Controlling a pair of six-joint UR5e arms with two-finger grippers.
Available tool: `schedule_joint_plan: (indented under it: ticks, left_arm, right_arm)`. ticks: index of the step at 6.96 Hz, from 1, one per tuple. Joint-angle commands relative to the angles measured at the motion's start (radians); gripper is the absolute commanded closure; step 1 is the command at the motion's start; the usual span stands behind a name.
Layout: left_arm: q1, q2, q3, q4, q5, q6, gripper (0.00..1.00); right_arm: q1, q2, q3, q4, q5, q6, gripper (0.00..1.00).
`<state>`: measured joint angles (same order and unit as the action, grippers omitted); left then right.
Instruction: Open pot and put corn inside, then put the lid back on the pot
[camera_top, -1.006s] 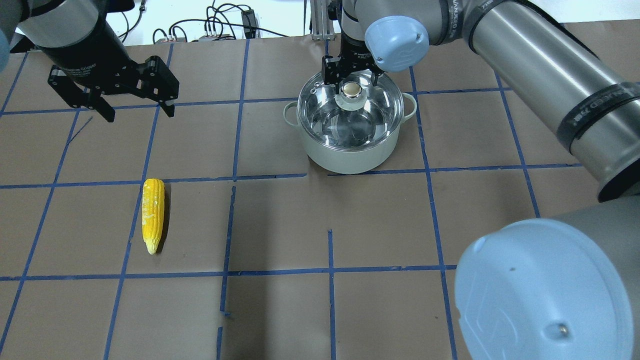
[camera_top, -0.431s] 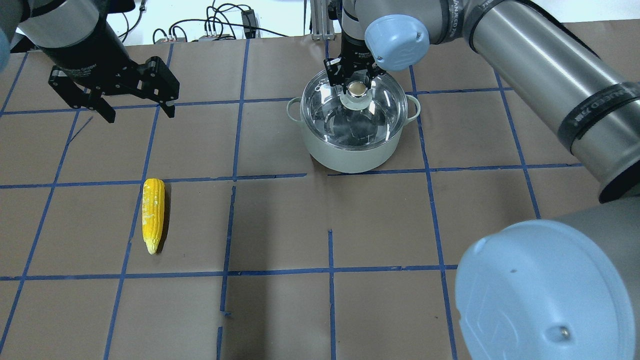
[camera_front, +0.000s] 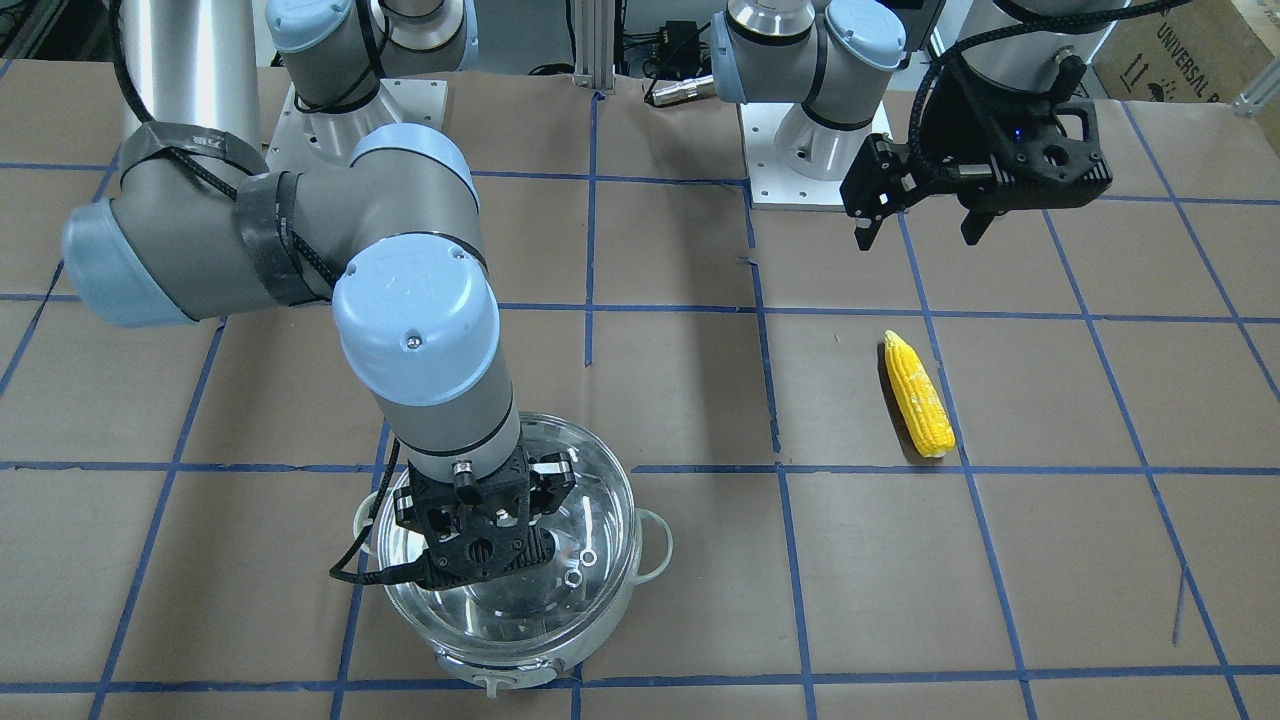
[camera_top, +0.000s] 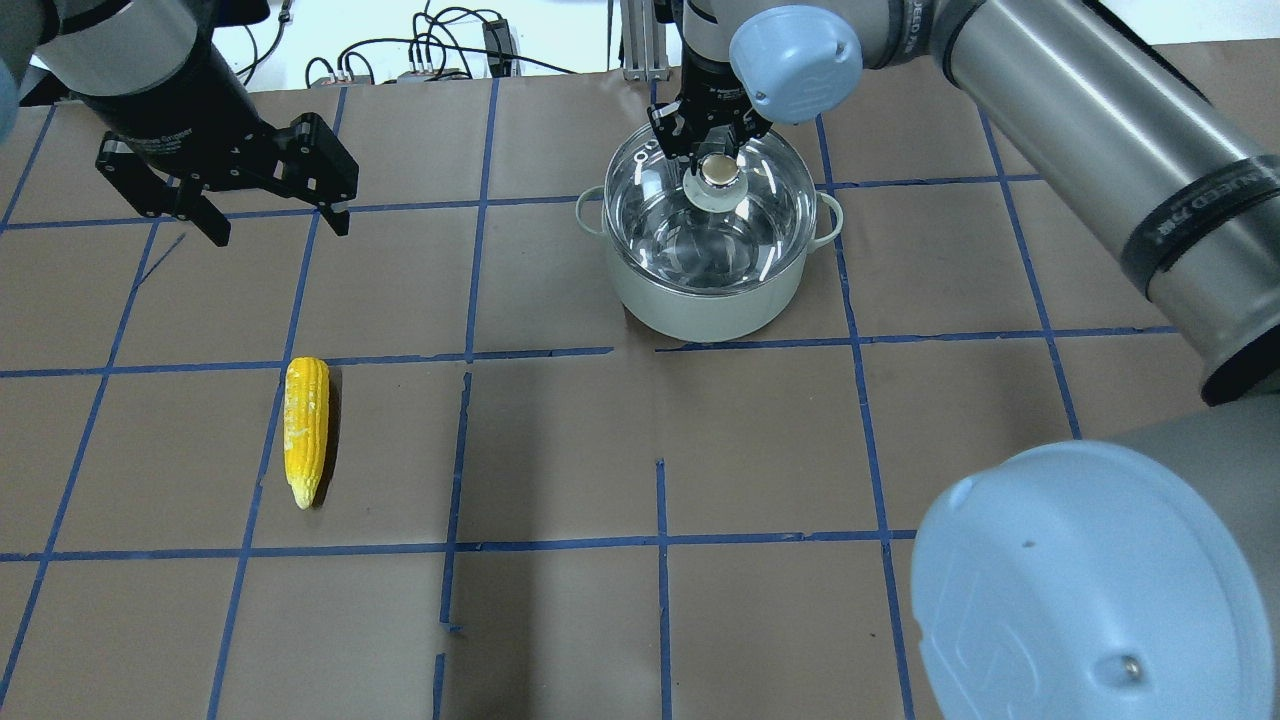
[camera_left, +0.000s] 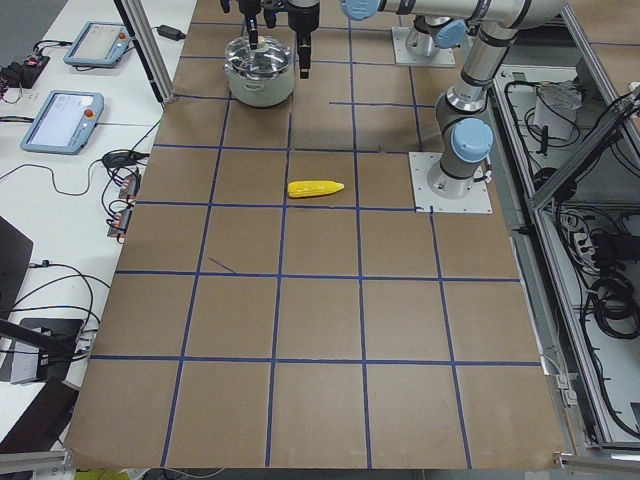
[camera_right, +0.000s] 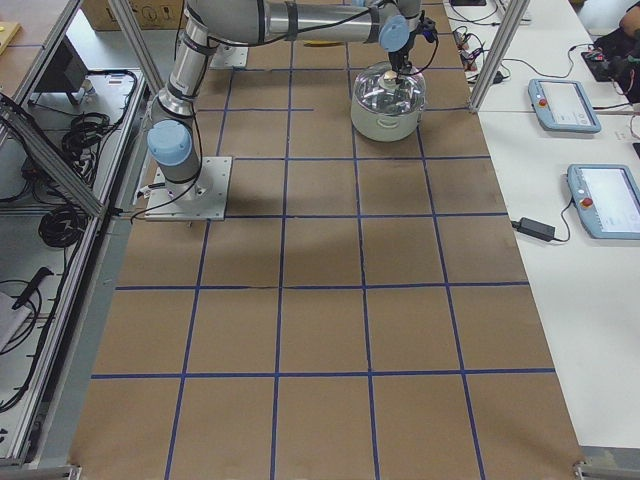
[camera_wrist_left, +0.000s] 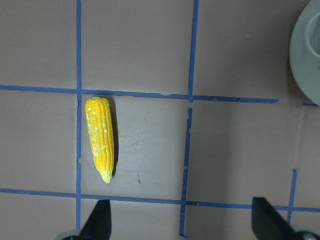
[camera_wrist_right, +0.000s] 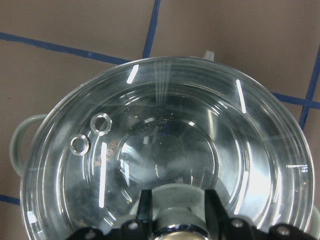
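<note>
On brown, blue-taped table (camera_top: 560, 450), right pincer (camera_top: 715, 170) clamps lid (camera_top: 700, 235); left pincer (camera_top: 281, 232) hangs spread apart.

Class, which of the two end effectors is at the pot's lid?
The right end effector: it clasps the knob of the lid, while the left end effector hangs open, well away from the pot.

The table (camera_top: 760, 450) is covered in brown paper marked into squares with blue tape. The pot (camera_top: 700, 305) stands upright on it. The corn (camera_top: 306, 428) lies flat well apart from the pot, to the robot's left of it and nearer the robot, pointed end toward the robot. Two white mounting plates (camera_front: 775, 185) sit across the table from the pot.
</note>
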<state>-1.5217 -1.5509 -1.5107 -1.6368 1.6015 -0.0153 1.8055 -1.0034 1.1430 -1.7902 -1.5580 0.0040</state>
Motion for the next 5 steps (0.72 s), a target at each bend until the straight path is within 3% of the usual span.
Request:
schedule_joint_plan:
  ticks: [1,3,4,5]
  left_arm:
    - [0.0,0.0,0.0,0.0,0.0,0.0,0.0]
    - [0.0,0.0,0.0,-0.002,0.0,0.0,0.0]
    - [0.0,0.0,0.0,-0.002,0.001,0.0,0.0]
    - [0.0,0.0,0.0,-0.002,0.002,0.0,0.0]
  right_arm:
    - [0.0,0.0,-0.066,0.066,-0.001,-0.002,0.86]
    - [0.0,0.0,-0.066,0.069,0.002,-0.018,0.87]
    - [0.0,0.002,-0.057,0.069,0.009,-0.015,0.74]
    - [0.002,0.002,-0.054,0.066,0.015,-0.004,0.17]
